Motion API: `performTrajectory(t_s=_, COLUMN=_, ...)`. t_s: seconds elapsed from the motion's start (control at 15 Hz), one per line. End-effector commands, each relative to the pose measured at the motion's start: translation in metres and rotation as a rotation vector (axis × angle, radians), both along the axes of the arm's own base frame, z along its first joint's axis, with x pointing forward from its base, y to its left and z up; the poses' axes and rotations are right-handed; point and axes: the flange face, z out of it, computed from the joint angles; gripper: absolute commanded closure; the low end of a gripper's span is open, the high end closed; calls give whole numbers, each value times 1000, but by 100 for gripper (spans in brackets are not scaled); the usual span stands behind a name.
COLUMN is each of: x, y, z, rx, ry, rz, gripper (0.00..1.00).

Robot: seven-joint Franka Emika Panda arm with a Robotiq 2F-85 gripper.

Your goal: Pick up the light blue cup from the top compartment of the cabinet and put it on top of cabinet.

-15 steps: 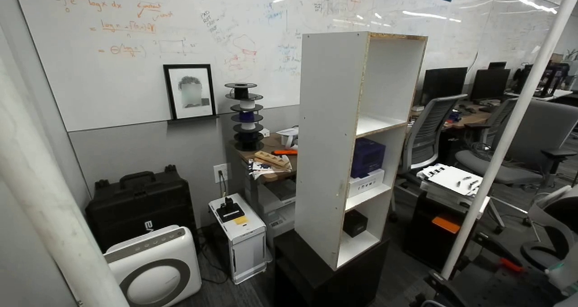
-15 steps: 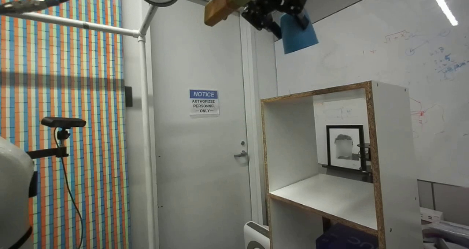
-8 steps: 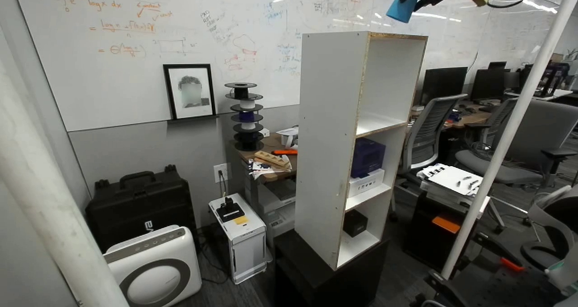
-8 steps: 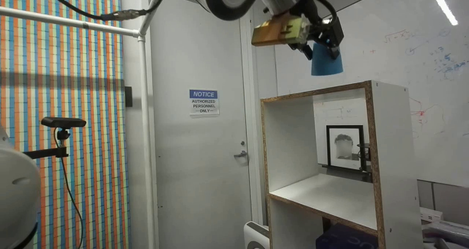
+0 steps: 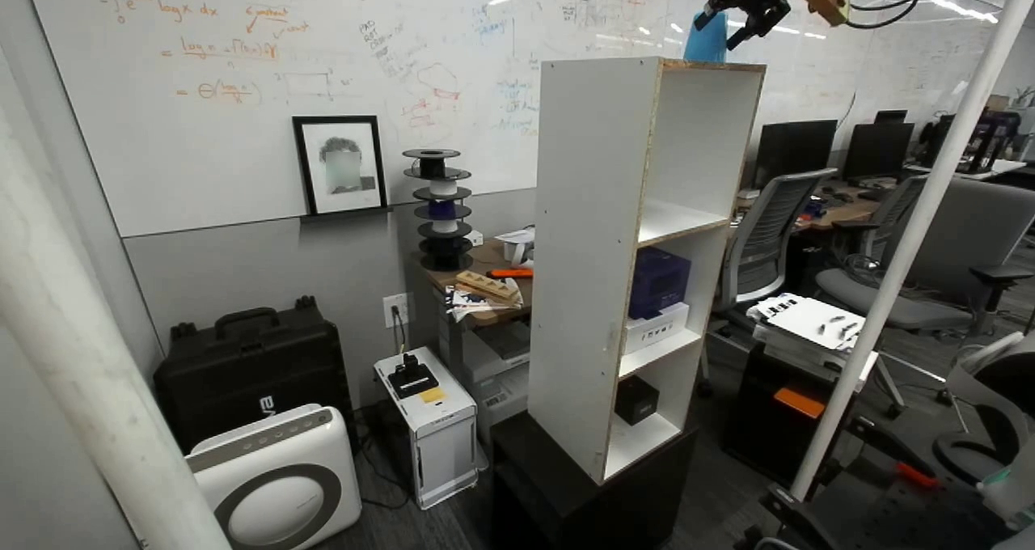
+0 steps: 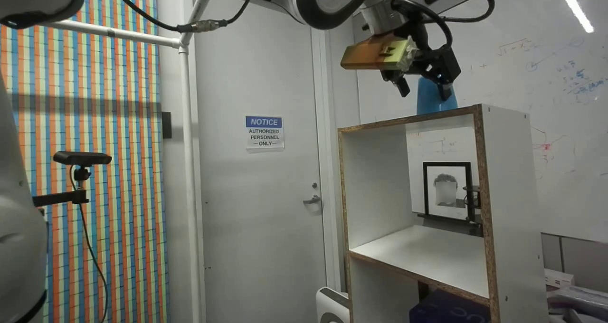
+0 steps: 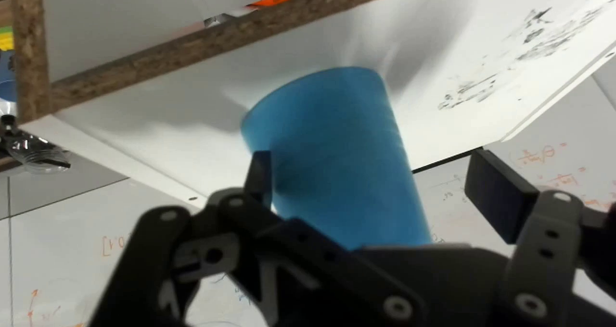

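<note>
In an exterior view, the light blue cup [image 5: 706,42] stands on top of the cabinet [image 5: 597,243], its foot hidden by the cabinet's top front edge; the gripper [image 5: 717,34] is poised over it with jaws spread wider than the cup. A black base [image 5: 639,493] supports the cabinet, so the placing surface lies high and calls for a reach from above. In an exterior view, the cup is above the top compartment [image 6: 375,185], outside it, with the broader end down (presumably inverted; the mouth is not visible). That orientation gives the larger footing, and the position behind the front edge should leave a margin against falling. In the wrist view, a finger [image 7: 260,174] lies just beside the cup wall; contact cannot be determined. The opposite finger [image 7: 500,197] is well clear. The tool therefore clamps nothing, and the cabinet is judged to bear the cup's weight. Placement appears complete; what should remain is withdrawal. Retract along the direction of the fingers: sideways travel toward the clear finger's side may cause the near finger to push the cup over.
</note>
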Motion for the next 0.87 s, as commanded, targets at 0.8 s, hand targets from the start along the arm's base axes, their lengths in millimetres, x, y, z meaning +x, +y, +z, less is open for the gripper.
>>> performTrajectory(t_s=0.8, x=-152, y=81, z=-23, rx=260, ry=393, rz=358, gripper=0)
